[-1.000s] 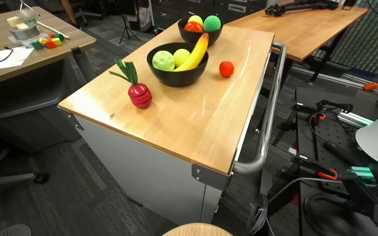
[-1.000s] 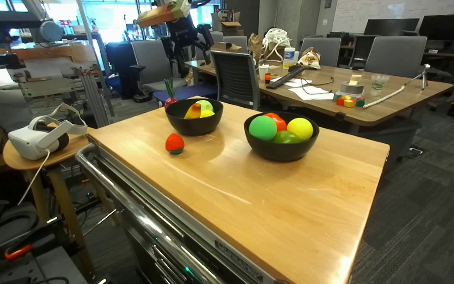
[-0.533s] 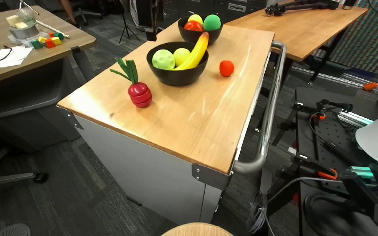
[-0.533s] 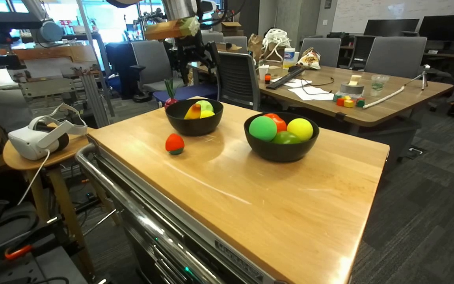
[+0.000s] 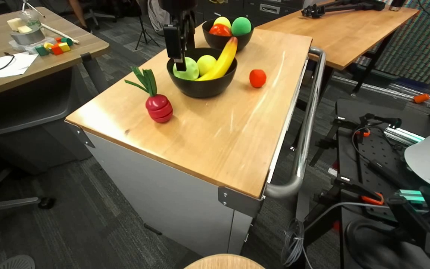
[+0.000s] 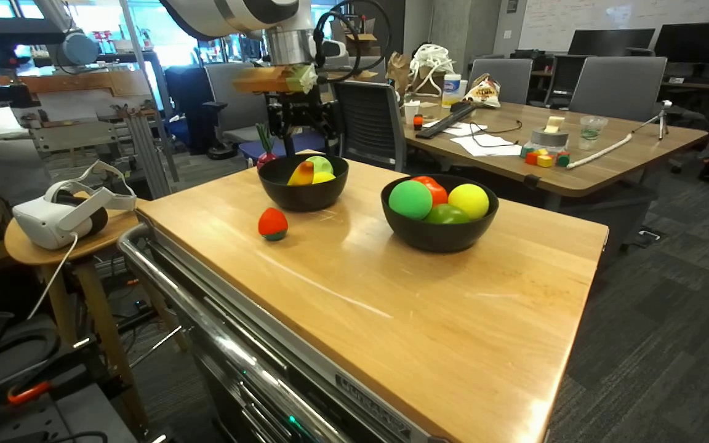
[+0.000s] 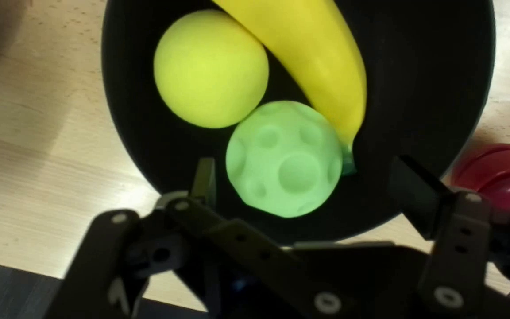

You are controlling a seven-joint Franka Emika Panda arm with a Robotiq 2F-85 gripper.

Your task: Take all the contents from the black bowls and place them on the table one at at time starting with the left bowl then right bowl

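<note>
A black bowl [image 5: 204, 89] [image 6: 303, 198] holds a dimpled light green ball [image 7: 283, 155], a yellow ball [image 7: 210, 68] and a banana [image 7: 321, 57]. My gripper [image 7: 309, 184] is open and empty, pointing down over this bowl. In the wrist view its fingers stand apart on either side of the dimpled ball; contact is not visible. In an exterior view a fingertip of the gripper [image 5: 185, 56] overlaps the ball. The other black bowl [image 6: 440, 239] holds a green ball [image 6: 410, 199], a yellow ball [image 6: 469, 202], a red fruit [image 6: 433, 189] and a dark green fruit [image 6: 447, 214].
A red radish with green leaves [image 5: 159, 108] stands on the wooden table [image 5: 207, 142] close to the first bowl. A red-orange fruit [image 6: 273, 223] lies on the table on another side. A metal rail [image 5: 308, 123] runs along one table edge.
The gripper has come into the exterior view where it was absent and has moved down over the bowl with the banana. The bowls, their contents and the loose pieces have not moved.
</note>
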